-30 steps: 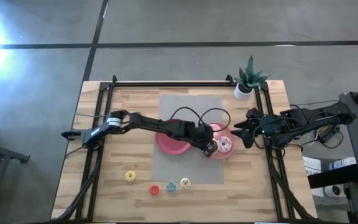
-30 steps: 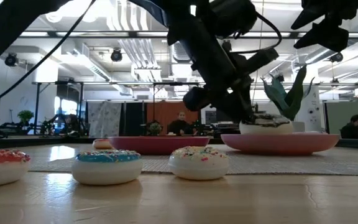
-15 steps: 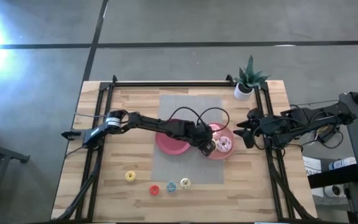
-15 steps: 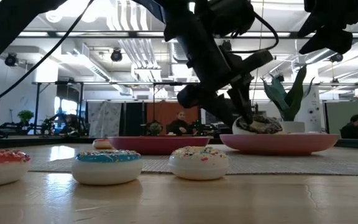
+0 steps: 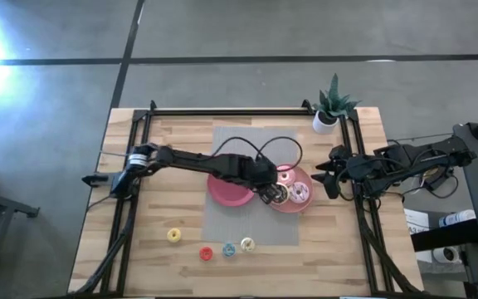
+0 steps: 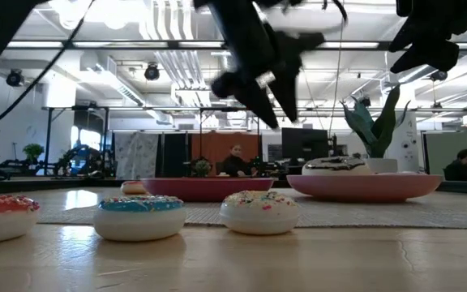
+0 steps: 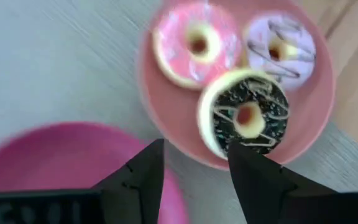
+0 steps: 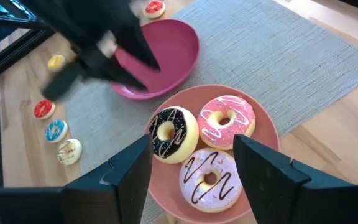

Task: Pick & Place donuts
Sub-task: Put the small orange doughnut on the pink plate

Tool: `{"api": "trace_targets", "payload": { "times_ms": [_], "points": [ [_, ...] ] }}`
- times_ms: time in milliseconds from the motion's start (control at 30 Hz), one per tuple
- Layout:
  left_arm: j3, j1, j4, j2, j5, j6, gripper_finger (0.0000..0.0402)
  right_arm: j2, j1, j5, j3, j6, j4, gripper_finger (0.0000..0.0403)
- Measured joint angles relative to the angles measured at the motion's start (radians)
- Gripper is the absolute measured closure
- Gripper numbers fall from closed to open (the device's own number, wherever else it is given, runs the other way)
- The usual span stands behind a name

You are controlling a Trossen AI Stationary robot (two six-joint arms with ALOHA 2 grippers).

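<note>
Three larger donuts lie together on the salmon-pink plate [image 8: 263,134]: a pink one [image 7: 196,43], a pale one with dark drizzle [image 7: 280,51] and a chocolate-iced one [image 7: 247,118], which rests against the other two. My left gripper [image 7: 194,149] hangs open above the plate's near-left rim [image 5: 268,193], touching nothing. My right gripper [image 8: 191,140] waits open at the plate's right [image 5: 329,174], above the table. Tiny yellow [image 5: 173,236], red [image 5: 206,253], blue [image 5: 228,249] and cream [image 5: 246,244] donuts lie near the table's front edge.
A darker magenta plate [image 5: 226,195] sits just left of the salmon one, both on a grey mat [image 5: 251,228]. A potted plant [image 5: 332,106] stands at the far right corner. Black frame rails [image 5: 127,208] run along the table's sides. People sit in the room beyond.
My left gripper has opened and let go of the chocolate donut, which now lies on the salmon plate beside the other two. The gripper has then risen and drawn back a little toward the table's left.
</note>
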Motion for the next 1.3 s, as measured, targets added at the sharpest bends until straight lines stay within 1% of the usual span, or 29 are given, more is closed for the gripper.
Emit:
{"api": "trace_targets", "payload": {
  "times_ms": [67, 133, 167, 233, 400, 533, 600, 733, 833, 967, 1200, 1300],
  "points": [
    [0.0, -0.007, -0.071, -0.044, -0.063, 0.002, 0.025, 0.001, 0.0, -0.001, -0.003, 0.001, -0.002, 0.0188],
    [-0.007, -0.008, -0.178, -0.087, -0.115, -0.018, 0.025, 0.0, 0.0, -0.001, -0.008, 0.003, -0.002, 0.0188],
    [-0.022, -0.005, -0.23, -0.108, -0.134, -0.037, 0.025, 0.001, 0.0, -0.001, -0.009, 0.006, -0.002, 0.0188],
    [-0.079, 0.021, -0.287, -0.164, -0.136, -0.065, 0.025, 0.002, 0.0, -0.001, -0.013, 0.008, 0.002, 0.0188],
    [-0.321, 0.13, -0.277, -0.33, -0.053, -0.113, 0.025, 0.013, 0.0, -0.001, -0.027, 0.019, 0.002, 0.0188],
    [-0.53, 0.226, -0.196, -0.482, 0.025, -0.118, 0.025, 0.019, 0.0, -0.005, -0.034, 0.041, 0.006, 0.0188],
    [-0.622, 0.269, -0.147, -0.555, 0.048, -0.103, 0.025, 0.019, 0.001, -0.007, -0.038, 0.052, 0.006, 0.0188],
    [-0.787, 0.35, -0.059, -0.655, 0.122, -0.078, 0.025, 0.019, 0.001, -0.008, -0.04, 0.07, 0.007, 0.0188],
    [-0.894, 0.403, 0.004, -0.685, 0.167, -0.074, 0.025, 0.02, 0.001, -0.008, -0.041, 0.075, 0.01, 0.0188],
    [-0.985, 0.453, 0.058, -0.685, 0.172, -0.075, 0.025, 0.023, 0.001, -0.008, -0.042, 0.097, 0.021, 0.0188],
    [-1.045, 0.506, 0.208, -0.672, 0.19, -0.025, 0.025, 0.047, 0.001, -0.002, -0.042, 0.152, 0.04, 0.0188],
    [-1.052, 0.536, 0.232, -0.654, 0.207, 0.0, 0.025, 0.062, 0.001, -0.002, -0.042, 0.162, 0.044, 0.0188]
  ]
}}
